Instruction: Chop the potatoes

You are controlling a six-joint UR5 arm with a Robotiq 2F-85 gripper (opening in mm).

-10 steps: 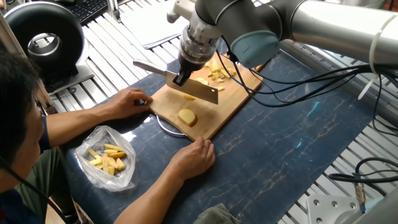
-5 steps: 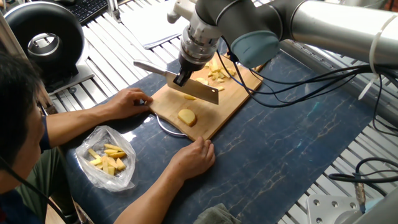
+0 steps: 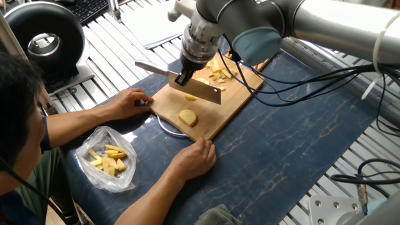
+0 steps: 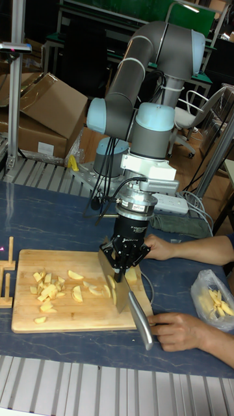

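Observation:
My gripper (image 3: 183,77) (image 4: 120,265) is shut on a knife (image 3: 201,89) (image 4: 138,313), whose wide blade stands over the middle of the wooden cutting board (image 3: 232,100) (image 4: 65,315). A small potato slice (image 3: 190,97) lies just under the blade's edge. One rounded potato chunk (image 3: 187,117) (image 4: 133,274) sits near the board's front end. Chopped potato pieces (image 3: 219,74) (image 4: 45,286) are heaped at the far end, with several loose slices (image 4: 77,294) between heap and blade.
A person's hands (image 3: 128,103) (image 3: 195,159) hold the board's near corners on the dark blue mat (image 3: 294,144). A clear plastic bag (image 3: 107,159) (image 4: 211,299) of yellow pieces lies beside them. Cables (image 3: 325,81) trail from the arm.

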